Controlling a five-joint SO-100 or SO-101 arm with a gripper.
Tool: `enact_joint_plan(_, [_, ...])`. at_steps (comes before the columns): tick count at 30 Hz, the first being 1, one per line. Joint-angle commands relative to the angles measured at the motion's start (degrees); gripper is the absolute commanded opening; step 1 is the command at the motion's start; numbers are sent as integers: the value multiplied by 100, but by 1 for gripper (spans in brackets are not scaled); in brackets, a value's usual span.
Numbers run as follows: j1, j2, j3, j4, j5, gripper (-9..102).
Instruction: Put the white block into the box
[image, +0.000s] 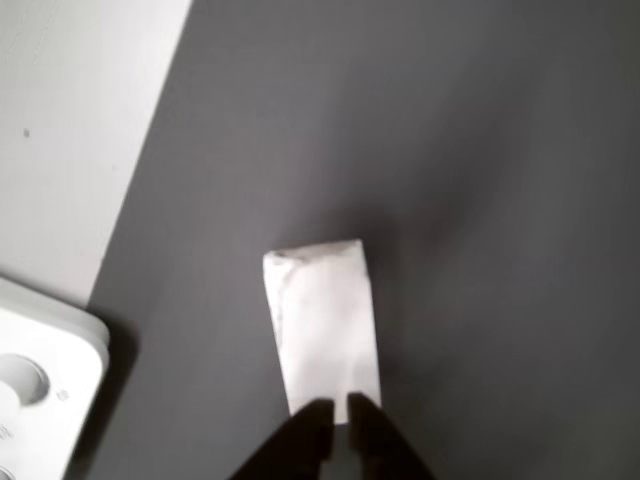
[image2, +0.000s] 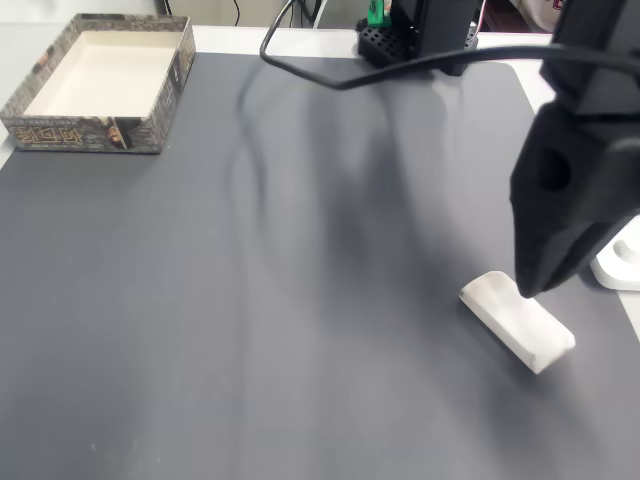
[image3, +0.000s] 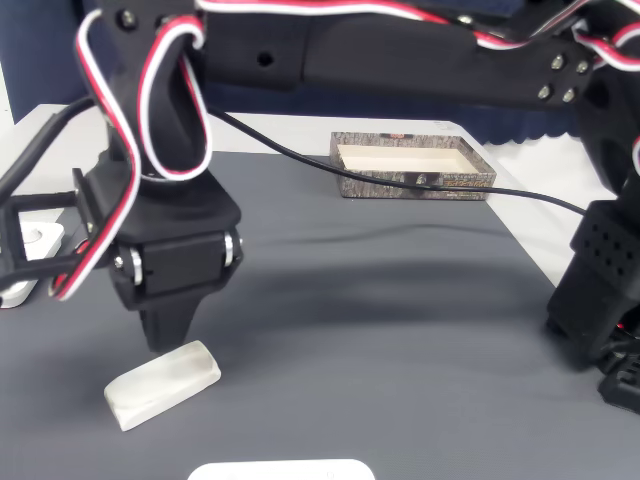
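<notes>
We see the white block (image: 323, 325) lying flat on the dark grey mat (image: 480, 200) that covers the desk. In the other view the pincer (image: 333, 407) enters from the bottom edge, its two dark fingertips close together with only a narrow slit between them, meeting the near end of the block. The tips look nearly closed and sit over the block's end rather than around it, so we read the pincer as closed and holding nothing, though we cannot tell whether it presses on the block.

In a fixed view the pincer (image2: 532, 290) points down right at the block (image2: 517, 321), at the end nearer the mat's middle, while the block stretches away toward the lower right. In another fixed view the pincer (image3: 166, 340) stands just above the block (image3: 163, 383), at its upper right part.

The box (image2: 98, 82) sits at the far side, right of centre, in that fixed view, open top up, well apart from the block. A white rounded device with buttons (image: 40, 390) lies beside the mat.
</notes>
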Motion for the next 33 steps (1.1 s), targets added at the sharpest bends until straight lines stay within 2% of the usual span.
enact_joint_plan(1, [-62, 123, -404, 44, 193, -2])
enact_joint_plan(9, [35, 114, -422, 44, 940, -2])
enact_joint_plan(26, [220, 114, -475, 35, 984, -1])
enact_joint_plan(33, [281, 114, -510, 35, 817, 8])
